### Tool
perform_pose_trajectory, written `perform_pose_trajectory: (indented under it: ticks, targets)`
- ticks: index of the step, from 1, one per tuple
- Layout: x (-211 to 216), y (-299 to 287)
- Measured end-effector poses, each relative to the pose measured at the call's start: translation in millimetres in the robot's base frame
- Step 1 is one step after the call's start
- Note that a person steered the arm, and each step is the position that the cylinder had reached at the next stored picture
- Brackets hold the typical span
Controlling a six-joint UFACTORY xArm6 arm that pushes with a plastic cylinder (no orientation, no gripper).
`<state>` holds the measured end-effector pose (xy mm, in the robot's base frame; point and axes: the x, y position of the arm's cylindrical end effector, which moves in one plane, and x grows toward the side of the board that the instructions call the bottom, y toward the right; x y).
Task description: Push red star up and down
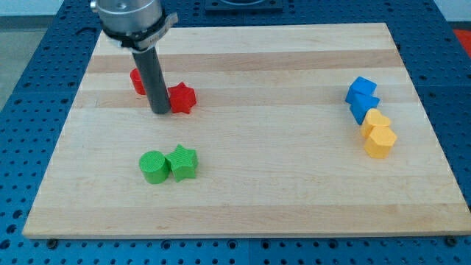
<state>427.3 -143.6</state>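
The red star point(182, 98) is a small, chunky block with blunt points, lying flat on the desk point(257, 184) in the upper left part of the board. It sits just right of my tip point(160, 111), touching or nearly touching the rod.

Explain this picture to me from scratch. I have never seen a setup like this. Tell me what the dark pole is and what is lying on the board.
There is one camera view, looking down on a wooden board. The dark pole is the end of a robot arm; it holds nothing and only pushes things. My tip rests on the board, right against the red star on its left side. Another red block sits partly hidden behind the rod. Nearer the view's bottom are a green cylinder and green star, touching. At the view's right, blue blocks and yellow blocks cluster together.
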Motion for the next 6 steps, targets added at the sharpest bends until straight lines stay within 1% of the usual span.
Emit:
perform_pose_trajectory:
  ticks: [1,3,4,5,6]
  targets:
    - [9.2,0.0]
    - [60.5,6.7]
    - [47.6,6.7]
    - [-39.1,20.6]
    - [-111.0,28.2]
